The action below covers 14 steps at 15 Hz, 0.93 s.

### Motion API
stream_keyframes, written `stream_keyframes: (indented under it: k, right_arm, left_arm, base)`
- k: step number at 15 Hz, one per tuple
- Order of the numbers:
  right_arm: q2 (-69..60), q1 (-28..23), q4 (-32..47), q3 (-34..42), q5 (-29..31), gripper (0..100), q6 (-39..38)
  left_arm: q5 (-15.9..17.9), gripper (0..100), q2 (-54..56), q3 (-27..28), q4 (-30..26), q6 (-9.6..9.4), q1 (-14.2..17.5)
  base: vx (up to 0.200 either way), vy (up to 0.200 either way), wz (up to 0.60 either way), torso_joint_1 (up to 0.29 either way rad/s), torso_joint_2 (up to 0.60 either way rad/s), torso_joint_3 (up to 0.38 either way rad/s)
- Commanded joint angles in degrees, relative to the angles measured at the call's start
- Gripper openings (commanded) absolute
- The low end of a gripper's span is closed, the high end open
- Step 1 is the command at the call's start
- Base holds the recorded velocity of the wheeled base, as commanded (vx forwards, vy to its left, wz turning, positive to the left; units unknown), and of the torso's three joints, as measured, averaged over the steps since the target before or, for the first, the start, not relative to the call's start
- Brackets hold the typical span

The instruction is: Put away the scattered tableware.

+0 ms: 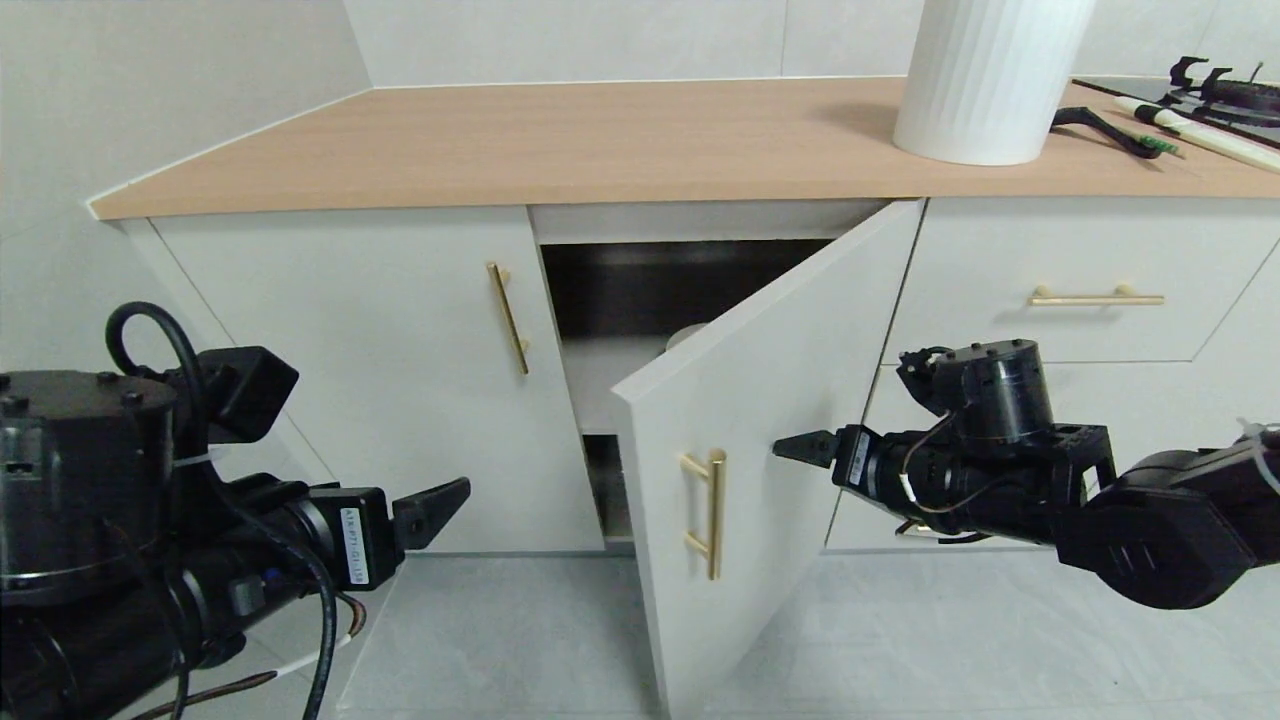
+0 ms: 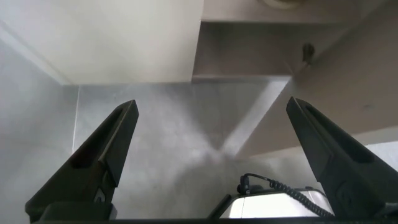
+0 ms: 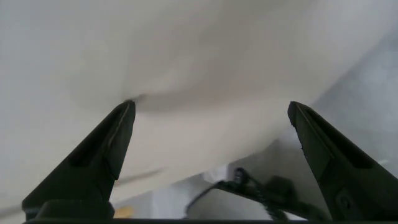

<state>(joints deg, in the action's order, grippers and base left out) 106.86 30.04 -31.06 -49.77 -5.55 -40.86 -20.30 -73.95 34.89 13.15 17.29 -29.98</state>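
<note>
the tableware lies on the wooden bench [image 1: 560, 140] at its far right: a black-handled utensil [image 1: 1105, 128] just beside a tall white ribbed container [image 1: 985, 75], and next to it a pale long utensil [image 1: 1200, 135]; both lie flat, side by side

below the bench, a cupboard door [image 1: 760, 400] with a gold bar handle [image 1: 712, 515] stands partly swung out; inside, on the shelf [image 1: 600, 385], a pale rounded rim [image 1: 685, 335] peeks out behind the door's top edge, too hidden to say what it is

the right hand [image 1: 800, 448] sits low, to the right of that handle, just beside the door's outer face; whether it touches cannot be told; seen from its wrist, the right hand [image 3: 211, 106] is spread wide with nothing between its fingers and the white door panel close ahead

the left hand [image 1: 440, 505] is low on the left, in front of the closed cupboard door, well apart from the open one; its wrist view shows the left hand [image 2: 211, 104] wide and holding nothing, over the grey floor [image 2: 186, 149]
</note>
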Motion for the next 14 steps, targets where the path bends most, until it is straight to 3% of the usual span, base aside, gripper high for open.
stream_keyframes:
  k: [1, 4, 8, 14]
  right_arm:
    - [2.39, 0.72, -1.19, -0.24, 0.01, 100, -1.15]
    - [4.41, 0.99, -4.80, -0.41, 0.45, 100, -3.35]
    - [6.52, 1.08, -11.30, -1.47, 2.56, 100, -9.32]
    - [9.68, 0.99, -12.18, -4.98, 8.97, 100, -10.73]
  left_arm:
    - [-0.01, 100, -0.76, 0.00, 0.03, 0.12, 0.01]
    - [-0.01, 100, -1.20, 0.09, 0.12, 0.03, 0.01]
    - [-0.18, 100, -1.55, 0.44, 0.38, 0.38, 0.01]
    - [-0.18, 100, -1.64, 0.35, 0.38, 0.38, 0.01]
  base:
    - [0.200, 0.000, 0.00, -0.002, 0.00, -0.002]
    - [0.200, 0.000, 0.00, 0.001, 0.00, -0.002]
    - [0.000, 0.000, 0.00, 0.000, 0.00, 0.000]
    - [0.000, 0.000, 0.00, 0.000, 0.00, 0.000]
